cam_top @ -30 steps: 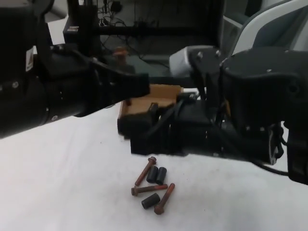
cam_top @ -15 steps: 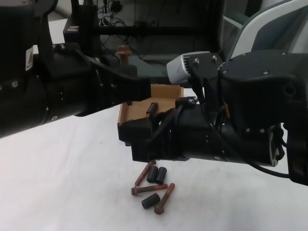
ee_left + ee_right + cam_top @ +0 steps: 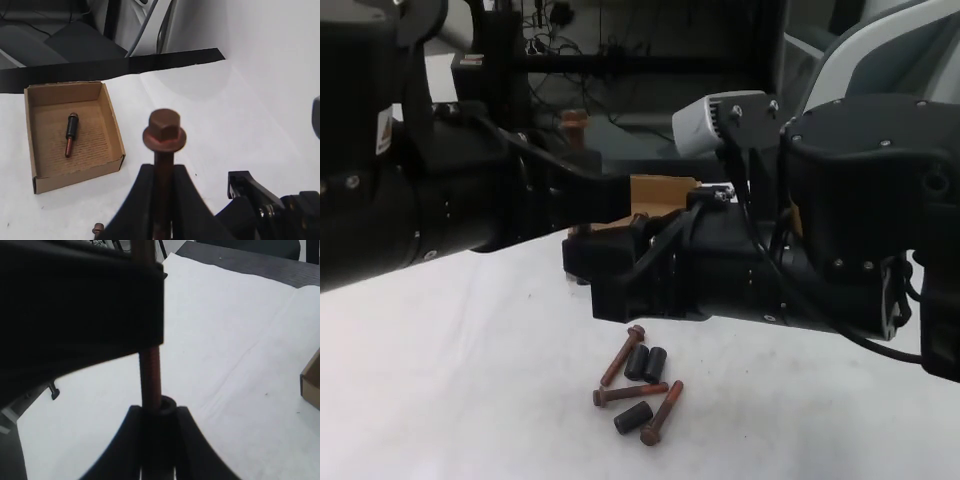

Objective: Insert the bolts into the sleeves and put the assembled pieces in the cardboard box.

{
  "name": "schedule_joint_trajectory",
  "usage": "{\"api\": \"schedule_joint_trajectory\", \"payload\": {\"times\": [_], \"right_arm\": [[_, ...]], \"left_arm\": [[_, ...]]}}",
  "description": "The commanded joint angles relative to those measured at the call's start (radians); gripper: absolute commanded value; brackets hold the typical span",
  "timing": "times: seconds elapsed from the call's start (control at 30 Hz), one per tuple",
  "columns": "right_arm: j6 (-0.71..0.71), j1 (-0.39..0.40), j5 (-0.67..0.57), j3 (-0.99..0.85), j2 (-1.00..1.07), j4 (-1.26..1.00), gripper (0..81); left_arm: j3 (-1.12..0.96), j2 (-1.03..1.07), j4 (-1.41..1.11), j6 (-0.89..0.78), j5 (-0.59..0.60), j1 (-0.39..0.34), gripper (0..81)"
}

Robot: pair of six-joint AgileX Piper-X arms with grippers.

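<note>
Desk [image 3: 215, 115]: white, carrying cardboard box [image 3: 114, 127].
Left claw [image 3: 162, 172]: closed on bolt [image 3: 164, 132], presented for insertion.
Right claw [image 3: 159, 412]: clamped round sleeve [image 3: 167, 403], steadied to receive shank.

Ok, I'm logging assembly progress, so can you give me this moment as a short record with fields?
Left gripper: shut on bolt
Right gripper: shut on sleeve
Mating: bolt shaft at the sleeve's mouth, depth unclear
Cardboard box: one assembled piece inside
Bench: three loose bolts, three loose sleeves
</note>
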Motion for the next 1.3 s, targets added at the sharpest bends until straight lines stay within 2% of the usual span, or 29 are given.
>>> {"api": "schedule_joint_trajectory", "payload": {"times": [0.0, 0.7, 0.97, 1.27], "right_arm": [[-0.006, 0.000, 0.015, -0.012, -0.020, -0.015, 0.4], [-0.008, 0.000, 0.028, -0.012, -0.020, -0.086, 0.4], [-0.029, 0.000, 0.028, -0.012, -0.020, -0.090, 0.4], [-0.039, 0.000, 0.033, -0.012, -0.020, -0.090, 0.4]], "left_arm": [[-0.015, -0.009, -0.005, 0.009, -0.008, 0.000, 1.7], [-0.015, -0.009, -0.005, -0.007, 0.003, 0.020, 1.7], [-0.015, -0.009, -0.005, -0.089, 0.051, 0.020, 1.7], [-0.015, -0.009, 0.003, -0.090, 0.026, 0.020, 1.7]]}}
